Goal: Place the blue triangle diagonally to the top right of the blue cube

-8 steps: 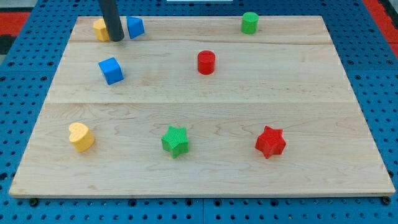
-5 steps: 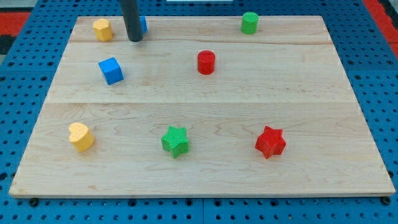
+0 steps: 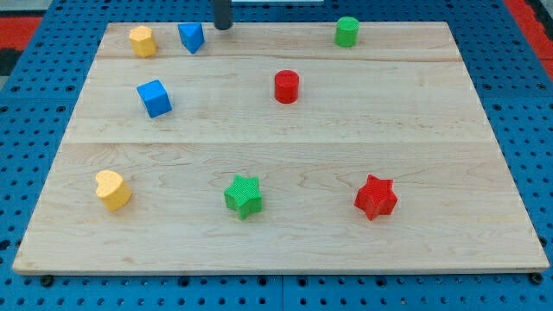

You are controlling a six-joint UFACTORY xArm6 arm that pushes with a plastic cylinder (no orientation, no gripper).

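Observation:
The blue triangle (image 3: pixel 191 37) lies near the board's top edge at the view's upper left. The blue cube (image 3: pixel 154 98) sits below it and slightly to its left. My tip (image 3: pixel 223 27) is at the board's top edge, just to the right of the blue triangle and a little above it, apart from it by a small gap. The rod runs up out of the view.
A yellow block (image 3: pixel 143 41) sits left of the blue triangle. A green cylinder (image 3: pixel 346 32) is at the top right, a red cylinder (image 3: pixel 286 86) mid-board. A yellow heart (image 3: pixel 112 189), green star (image 3: pixel 244 195) and red star (image 3: pixel 375 197) lie along the bottom.
My tip has moved to the right and up, from between the yellow block and the blue triangle to the triangle's right side. The blue triangle has turned and shifted slightly to the right; the other blocks have not visibly moved.

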